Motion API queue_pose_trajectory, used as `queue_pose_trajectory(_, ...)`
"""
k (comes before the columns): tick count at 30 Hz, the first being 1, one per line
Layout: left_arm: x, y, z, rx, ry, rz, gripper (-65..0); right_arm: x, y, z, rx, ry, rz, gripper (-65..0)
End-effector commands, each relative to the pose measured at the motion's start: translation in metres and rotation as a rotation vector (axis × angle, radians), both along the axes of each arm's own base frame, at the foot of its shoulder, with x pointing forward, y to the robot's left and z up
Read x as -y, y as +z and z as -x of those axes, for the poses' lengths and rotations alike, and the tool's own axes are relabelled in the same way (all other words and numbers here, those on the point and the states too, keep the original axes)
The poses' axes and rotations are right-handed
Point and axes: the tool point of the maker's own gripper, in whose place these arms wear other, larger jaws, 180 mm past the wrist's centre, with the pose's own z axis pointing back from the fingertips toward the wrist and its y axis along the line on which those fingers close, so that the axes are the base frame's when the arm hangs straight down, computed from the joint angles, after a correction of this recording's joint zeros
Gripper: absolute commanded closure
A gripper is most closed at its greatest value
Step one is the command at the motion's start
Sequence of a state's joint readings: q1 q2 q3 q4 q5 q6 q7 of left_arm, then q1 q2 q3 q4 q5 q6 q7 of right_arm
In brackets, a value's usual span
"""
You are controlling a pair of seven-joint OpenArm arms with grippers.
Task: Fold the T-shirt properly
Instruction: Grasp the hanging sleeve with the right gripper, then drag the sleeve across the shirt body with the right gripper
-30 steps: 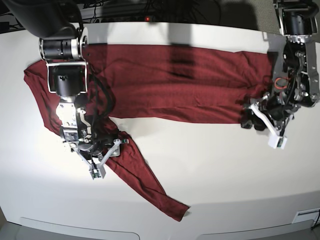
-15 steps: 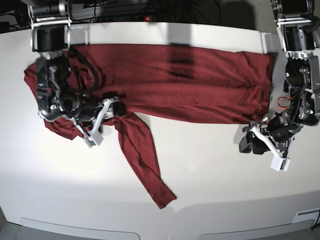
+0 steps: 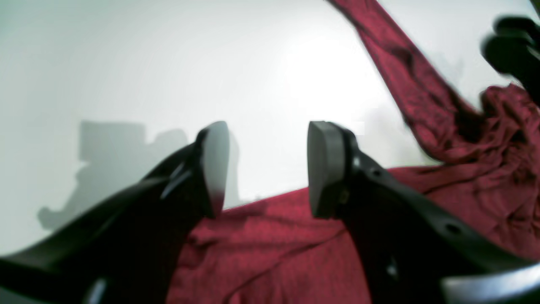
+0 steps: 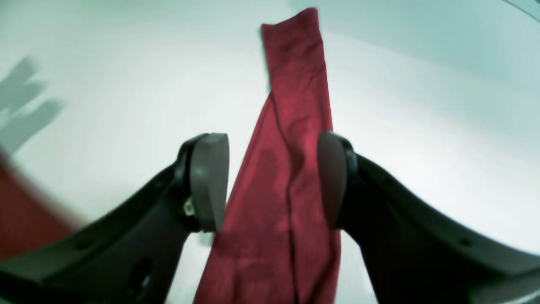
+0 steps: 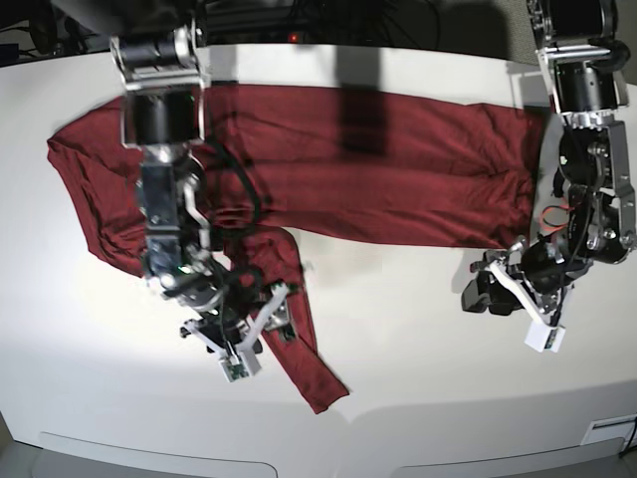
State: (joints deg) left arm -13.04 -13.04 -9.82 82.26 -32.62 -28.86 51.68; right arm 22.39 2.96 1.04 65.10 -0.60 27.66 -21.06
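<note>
Since half a second ago, the right gripper [image 5: 261,327] has moved down along the sleeve [image 5: 299,339] and now hovers over it, jaws spread and holding nothing. The left gripper [image 5: 506,296] is also spread and empty, just off the hem. The shirt [image 5: 368,164] lies flat across the table [image 5: 418,368], its sleeve hanging toward the front. I think the sleeve fold is not yet done.

White table [image 5: 418,329], matte top. Dark red shirt [image 5: 398,164] lies flat across its far half; one sleeve [image 5: 299,329] runs toward the near edge.
</note>
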Motion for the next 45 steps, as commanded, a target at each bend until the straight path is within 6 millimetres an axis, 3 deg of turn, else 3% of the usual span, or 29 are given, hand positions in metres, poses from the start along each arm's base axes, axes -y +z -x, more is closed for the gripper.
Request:
queue_pose_trajectory(1,-0.001,0.018,-0.009,0.052,-0.003,0.005,-29.0,0.012,0.015,-0.023,0.048,-0.06,0.019,-32.9)
queue_pose_trajectory(4,-0.001,0.015,-0.007,0.033,-0.009,-0.002,-29.0,0.034,-0.006,-0.041,-0.017,-0.184,0.076,-32.9)
queue_pose_trajectory(7,-0.001,0.015,-0.007,0.034,-0.009,-0.001,-29.0,0.039,-0.02,-0.046,-0.081,-0.204,0.085,-32.9)
queue_pose_trajectory(15,-0.001,0.015,-0.007,0.034,-0.009,-0.002,-29.0,0.033,-0.067,-0.022,-0.25,-0.185,0.09,-29.0)
queue_pose_trajectory(21,-0.001,0.017,-0.008,0.042,-0.007,0.001,-29.0,-0.011,-0.083,0.006,-0.31,0.081,0.093,-29.0)
queue_pose_trajectory(30,-0.001,0.017,-0.008,0.044,-0.005,0.001,-29.0,-0.096,-0.102,0.061,-0.36,0.52,0.224,-29.0)
queue_pose_trajectory(33,-0.001,0.017,-0.008,0.044,-0.006,0.001,-29.0,-0.122,-0.102,0.076,-0.357,0.637,0.267,-29.0)
queue_pose_trajectory(38,-0.001,0.017,-0.008,0.044,-0.005,0.001,-29.0,-0.167,-0.084,0.083,-0.295,0.723,0.256,-29.0)
queue_pose_trajectory(41,-0.001,0.017,-0.008,0.044,-0.005,0.001,-29.0,-0.177,-0.073,0.081,-0.269,0.737,0.257,-29.0)
queue_pose_trajectory(45,-0.001,0.017,-0.008,0.044,-0.006,0.001,-29.0,-0.17,-0.056,0.069,-0.209,0.725,0.254,-29.0)
